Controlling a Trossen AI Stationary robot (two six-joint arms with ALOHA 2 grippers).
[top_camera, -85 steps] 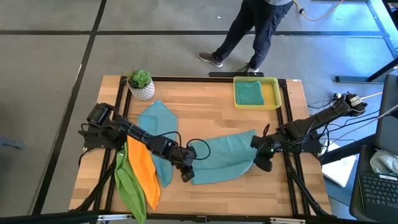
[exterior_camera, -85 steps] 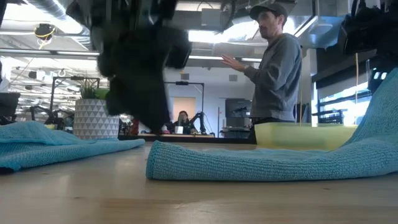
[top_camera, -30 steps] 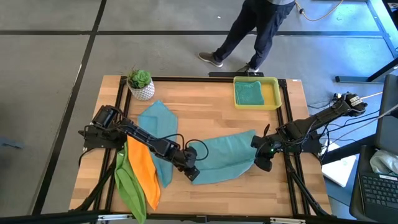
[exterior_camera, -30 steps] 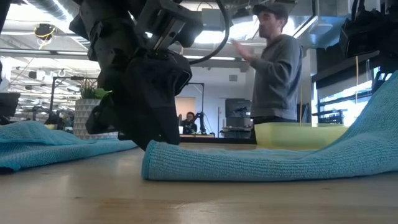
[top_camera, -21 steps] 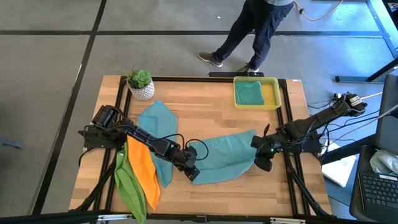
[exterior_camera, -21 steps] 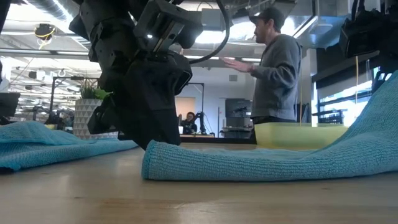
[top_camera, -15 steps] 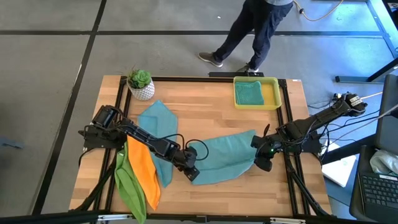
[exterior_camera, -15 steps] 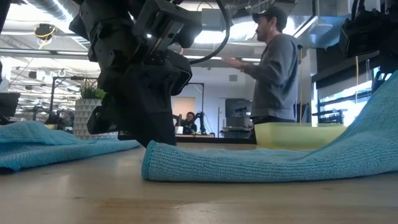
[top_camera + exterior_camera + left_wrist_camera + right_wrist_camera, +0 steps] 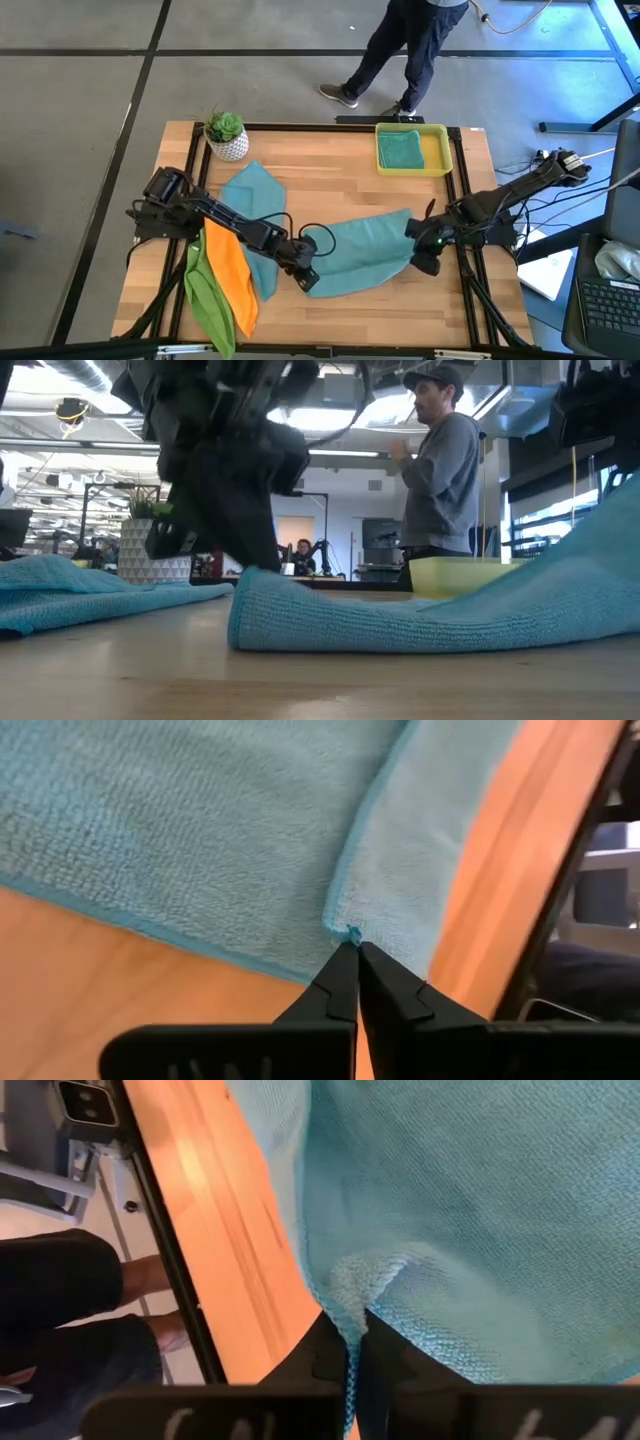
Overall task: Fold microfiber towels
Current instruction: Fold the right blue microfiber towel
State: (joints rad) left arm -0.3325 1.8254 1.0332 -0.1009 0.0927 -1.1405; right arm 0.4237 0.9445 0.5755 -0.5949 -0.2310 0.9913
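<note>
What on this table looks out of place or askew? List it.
The lime green towel and orange towel lie near the table's front edge, unfolded. A teal towel lies crumpled beside them. The middle teal towel is pinched at both ends by the left gripper and right gripper. Nothing is damaged.

Left arm stretched from the near-left side toward the middle of the surface, wrist angled low, left end effector (image 9: 309,279) down at surface level with fingers (image 9: 340,982) pressed together on a corner of the teal towel (image 9: 360,255). Right arm reaching in from the right edge, right end effector (image 9: 424,262) clamped on the opposite corner, held slightly raised
</note>
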